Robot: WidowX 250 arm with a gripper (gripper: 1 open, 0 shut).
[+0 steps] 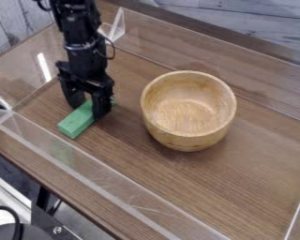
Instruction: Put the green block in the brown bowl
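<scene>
One green block [78, 122] to grab first, left of the brown bowl [187, 110]. Jaws wide open around the block; next, squeeze.

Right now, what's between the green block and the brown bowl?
Just bare table lies between the green block and the brown bowl, apart from the gripper's tip beside the block. The camera view shows it.

The end effector [93, 101] hides the upper end of the green block [80, 119].
</scene>
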